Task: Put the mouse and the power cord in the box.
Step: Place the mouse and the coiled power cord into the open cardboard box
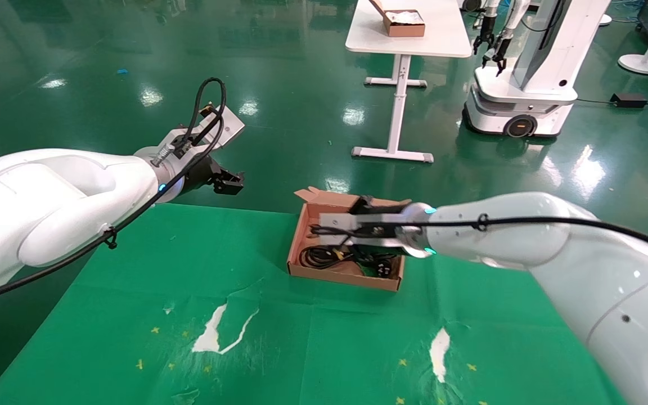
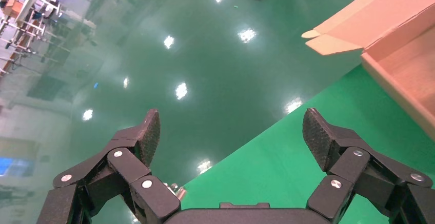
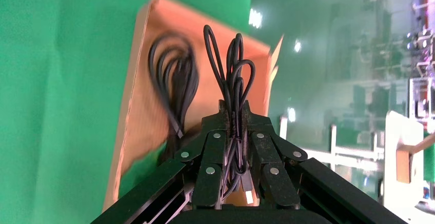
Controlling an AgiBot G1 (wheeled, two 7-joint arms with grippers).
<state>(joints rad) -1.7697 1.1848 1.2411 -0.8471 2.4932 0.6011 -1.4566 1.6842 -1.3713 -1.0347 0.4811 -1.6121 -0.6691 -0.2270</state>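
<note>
Two grippers show up for us here, and only one is busy. We'll use the box (image 1: 300,235) as our landmark, since it sits on the green cloth (image 1: 245,337) near the cloth's far edge.

Our right gripper (image 3: 235,112) hangs right over the box, and its fingers (image 3: 259,142) are pinched tight together on the thin looped cable of the mouse (image 3: 232,67). From the right wrist view we see those loops sticking out past the fingertips, above the box floor. The mouse body itself we can't make out; the arm covers that spot in the head view.

Down inside the box lies the power cord (image 3: 173,78), coiled up against the wall on the robot's left side. In the head view the same coil (image 1: 319,256) rests on the box floor, with its plug (image 1: 381,269) near the corner closest to the robot, next to a green scrap (image 1: 367,271).

Our left gripper (image 2: 231,131) is parked well off to the left of the box, out past the far edge of the cloth over the green floor (image 1: 104,67). Its fingers (image 2: 147,134) are spread wide with nothing between them. From the left wrist view we catch a flap of the box (image 2: 333,43) off to one side.

Beyond the box stand a white table (image 1: 408,39) and another robot (image 1: 526,84).
</note>
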